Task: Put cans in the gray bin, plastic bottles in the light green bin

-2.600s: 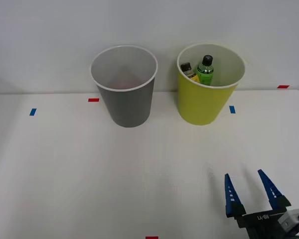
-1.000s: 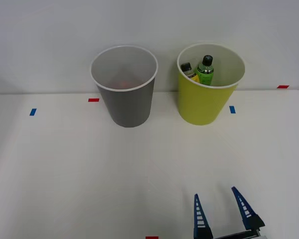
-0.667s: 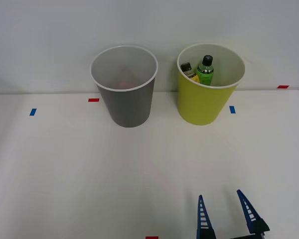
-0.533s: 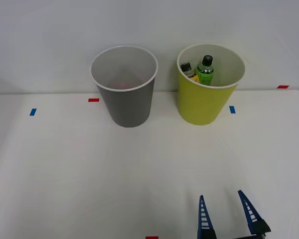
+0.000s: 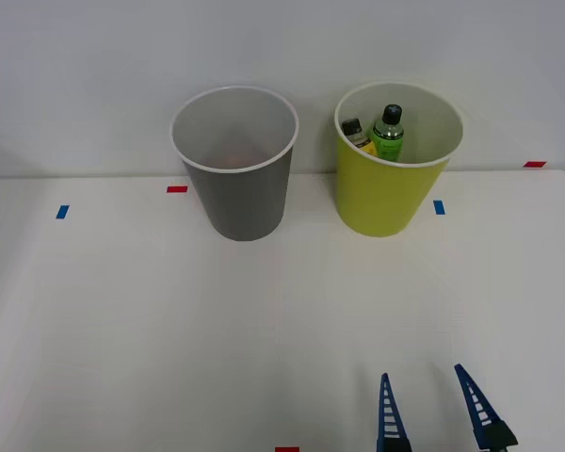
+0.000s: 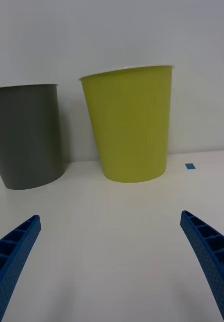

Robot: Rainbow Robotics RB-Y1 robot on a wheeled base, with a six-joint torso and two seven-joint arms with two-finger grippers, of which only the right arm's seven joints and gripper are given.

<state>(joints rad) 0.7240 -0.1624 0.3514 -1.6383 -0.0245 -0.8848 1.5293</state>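
Observation:
The gray bin (image 5: 235, 188) (image 6: 26, 136) stands at the back of the white table, left of the light green bin (image 5: 386, 193) (image 6: 129, 126). Inside the light green bin lean two plastic bottles: a green bottle with a black cap (image 5: 388, 134) and a darker bottle with a yellow label (image 5: 357, 134). A faint reddish tint shows low inside the gray bin; I cannot tell if it is the can. My right gripper (image 5: 433, 400) (image 6: 112, 251) hangs open and empty at the table's front edge, well short of both bins, its blue fingers (image 6: 13, 249) spread apart.
Small tape marks dot the table (image 5: 169, 320): a red one (image 5: 176, 189) and a blue one (image 5: 62, 212) at the left, blue (image 5: 439, 207) and red (image 5: 535, 164) at the right, red (image 5: 286, 449) at the front edge. A pale wall rises behind the bins.
My right gripper has drawn back toward the front edge and slightly left of where it started, staying open. The bins and bottles have not moved.

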